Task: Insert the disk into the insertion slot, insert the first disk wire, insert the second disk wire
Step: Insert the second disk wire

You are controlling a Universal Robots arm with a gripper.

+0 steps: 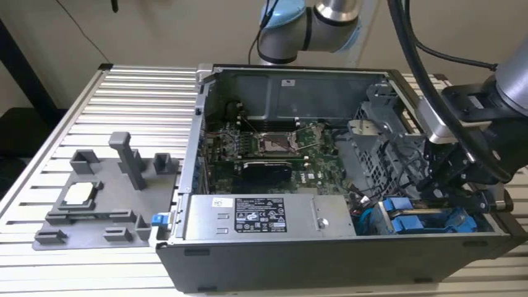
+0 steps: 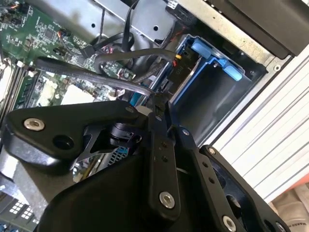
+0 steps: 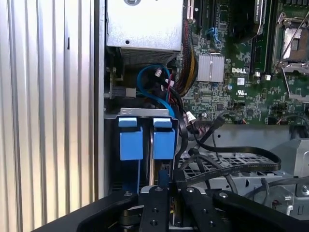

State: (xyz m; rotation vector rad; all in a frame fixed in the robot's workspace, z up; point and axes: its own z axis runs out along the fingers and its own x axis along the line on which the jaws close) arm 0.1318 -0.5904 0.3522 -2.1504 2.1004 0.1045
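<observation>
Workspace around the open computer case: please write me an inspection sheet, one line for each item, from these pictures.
Surface: ribbed metal table, with the open computer case on it.
Job's things: blue disk frames sit side by side in the insertion slot at the case's corner on the exterior view's right; the disk itself cannot be made out.
Clutter: grey plastic fixture tray on the exterior view's left of the case.
Grippers: gripper is low over the blue frames, among the wires; it most likely grips something thin.
Cables: black cables loop across the grey drive cage; coloured wires run from the power-supply box.
Surroundings: beige wall behind.
</observation>
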